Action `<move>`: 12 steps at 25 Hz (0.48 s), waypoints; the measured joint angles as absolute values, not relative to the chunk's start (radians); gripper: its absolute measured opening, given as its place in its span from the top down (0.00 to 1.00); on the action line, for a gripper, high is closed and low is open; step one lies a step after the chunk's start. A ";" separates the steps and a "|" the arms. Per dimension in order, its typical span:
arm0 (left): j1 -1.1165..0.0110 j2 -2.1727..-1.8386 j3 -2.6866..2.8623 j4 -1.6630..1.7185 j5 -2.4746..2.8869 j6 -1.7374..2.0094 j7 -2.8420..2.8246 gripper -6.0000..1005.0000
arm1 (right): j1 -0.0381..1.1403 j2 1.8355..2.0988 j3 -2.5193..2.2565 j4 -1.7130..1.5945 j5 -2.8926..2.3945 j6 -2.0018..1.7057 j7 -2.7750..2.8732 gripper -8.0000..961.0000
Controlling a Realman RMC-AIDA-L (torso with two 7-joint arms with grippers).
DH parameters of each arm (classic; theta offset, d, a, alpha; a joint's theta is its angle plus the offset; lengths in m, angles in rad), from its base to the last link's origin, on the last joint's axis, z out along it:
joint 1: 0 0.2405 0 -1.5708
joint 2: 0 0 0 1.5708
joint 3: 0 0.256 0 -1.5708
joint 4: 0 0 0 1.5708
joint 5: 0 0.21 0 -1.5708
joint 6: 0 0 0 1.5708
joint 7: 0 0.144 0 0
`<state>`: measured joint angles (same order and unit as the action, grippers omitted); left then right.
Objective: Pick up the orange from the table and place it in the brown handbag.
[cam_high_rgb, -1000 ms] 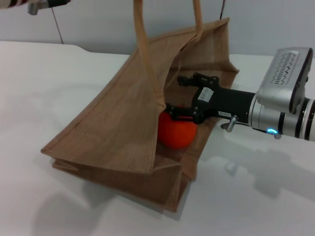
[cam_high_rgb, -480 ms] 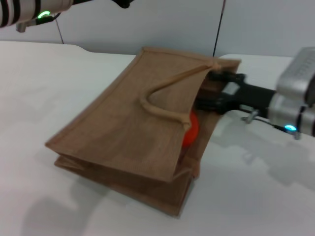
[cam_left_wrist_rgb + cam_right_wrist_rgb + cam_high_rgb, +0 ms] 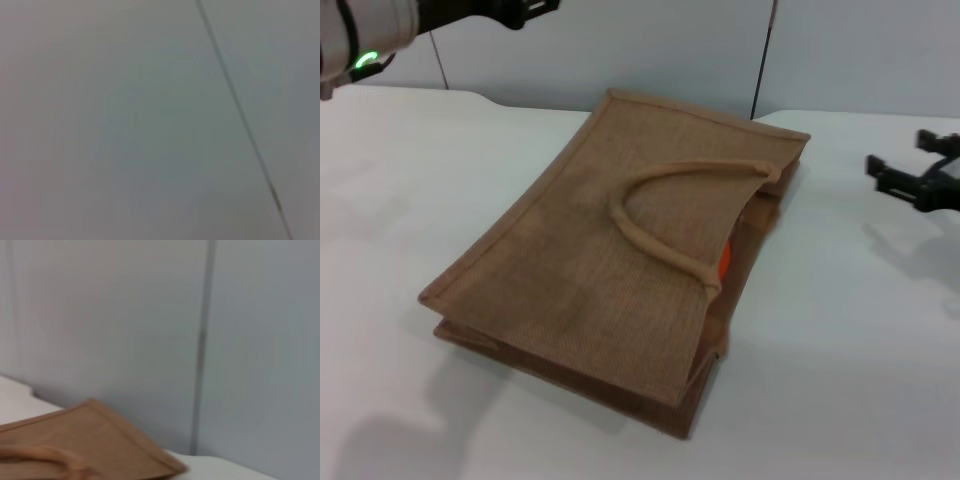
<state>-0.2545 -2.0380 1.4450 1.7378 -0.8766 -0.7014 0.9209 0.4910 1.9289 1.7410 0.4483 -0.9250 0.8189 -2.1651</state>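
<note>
Head view shows the table (image 3: 410, 180) as the widest thing before me, plain and white, and on it the brown handbag (image 3: 610, 270), which I take as my landmark: it lies collapsed flat on its side, its mouth turned toward my right, one rope handle (image 3: 665, 215) draped in a loop across its upper face. Beyond the bag stands a pale wall with a thin dark seam (image 3: 201, 345), which my right wrist view catches above the bag's far corner (image 3: 90, 445); my left wrist view shows nothing but that wall. My left gripper (image 3: 525, 8) hangs high beyond the bag's far left corner, well apart from it, and I cannot tell how its jaws stand. My right gripper (image 3: 918, 180) sits to the right of the bag's mouth, clear of it, jaws spread apart and empty. Smallest of all is the orange (image 3: 725, 262), only a sliver of it showing inside the mouth, under the upper panel and just beside the handle's end. I judge the placing done, so the step in hand is getting clear: to do it well I should draw my right arm straight away from the mouth, level, without brushing the handle or the bag's edge, since a nudge could roll the fruit out.
</note>
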 joint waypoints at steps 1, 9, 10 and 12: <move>-0.248 -2.038 1.449 1.729 -0.877 -0.683 0.920 0.41 | 0.482 1.934 1.764 0.449 -0.928 0.819 -2.181 0.11; -0.163 -2.038 1.557 1.586 -0.918 -0.325 0.916 0.35 | 0.376 2.035 1.986 0.517 -0.890 0.861 -2.363 0.11; -0.157 -2.038 1.571 1.568 -0.936 -0.281 0.916 0.35 | 0.368 2.036 1.997 0.511 -0.855 0.883 -2.374 0.11; -0.143 -2.036 1.608 1.519 -0.993 -0.169 0.916 0.35 | 0.357 2.035 2.019 0.482 -0.783 0.929 -2.396 0.11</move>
<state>-0.1427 -2.0355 1.6082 1.5188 -0.9931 -0.1690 0.9162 0.3571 2.0354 2.0185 0.4817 -0.7833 0.9292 -2.3965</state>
